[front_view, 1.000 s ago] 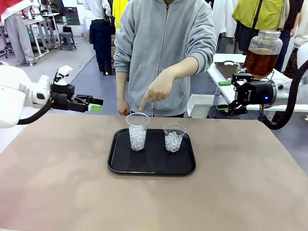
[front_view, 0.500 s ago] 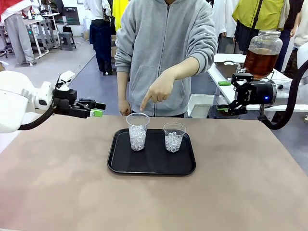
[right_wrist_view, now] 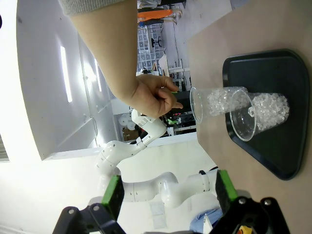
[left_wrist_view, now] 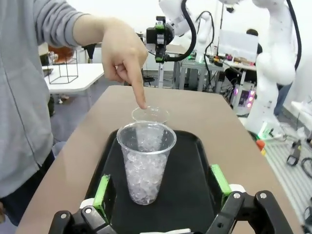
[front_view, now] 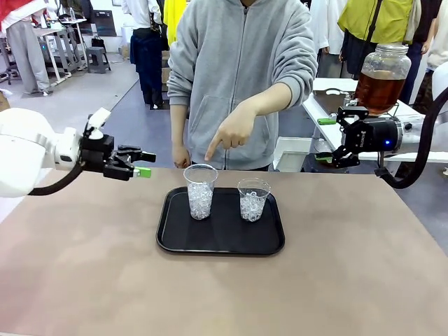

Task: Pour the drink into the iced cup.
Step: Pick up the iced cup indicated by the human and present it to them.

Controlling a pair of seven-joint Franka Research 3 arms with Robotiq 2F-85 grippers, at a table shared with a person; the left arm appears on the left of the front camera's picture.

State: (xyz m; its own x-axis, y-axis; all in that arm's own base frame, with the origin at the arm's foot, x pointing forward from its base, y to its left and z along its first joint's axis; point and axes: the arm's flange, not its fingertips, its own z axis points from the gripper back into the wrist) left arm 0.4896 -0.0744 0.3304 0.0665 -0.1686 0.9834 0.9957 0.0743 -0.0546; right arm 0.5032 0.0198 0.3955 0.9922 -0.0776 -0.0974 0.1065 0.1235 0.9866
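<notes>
Okay, front view: L gripper (front_view: 145, 164) hovered at mid-left of frame, over the table (front_view: 350, 280) edge, jaws apart w/ nothing between them, pointed toward the tray (front_view: 220, 241). Black tray sat center frame holding two clear plastic cups w/ ice. The left iced cup (front_view: 200, 192) was the taller-looking one and the right iced cup (front_view: 253, 199) stood just beside it, the two not touching. The person's hand (front_view: 227, 133), in a grey hoodie sleeve, hung above the left iced cup w/ index finger pointing down at its rim, not touching it.

In the L wrist view that cup stood center frame, framed between the green pads but well ahead of them; the other cup was behind it.

The R gripper (right_wrist_view: 168, 192) was spread wide w/ nothing held. In the front view it sat at mid-right of frame, past the table edge.

The drink (front_view: 378, 91), amber-brown, filled roughly the lower half of the glass jar (front_view: 383, 59) at upper right of frame, on a side table behind the R gripper. The jar prob. sat on a stand, but its base was hidden. Drink was well apart from both cups.
</notes>
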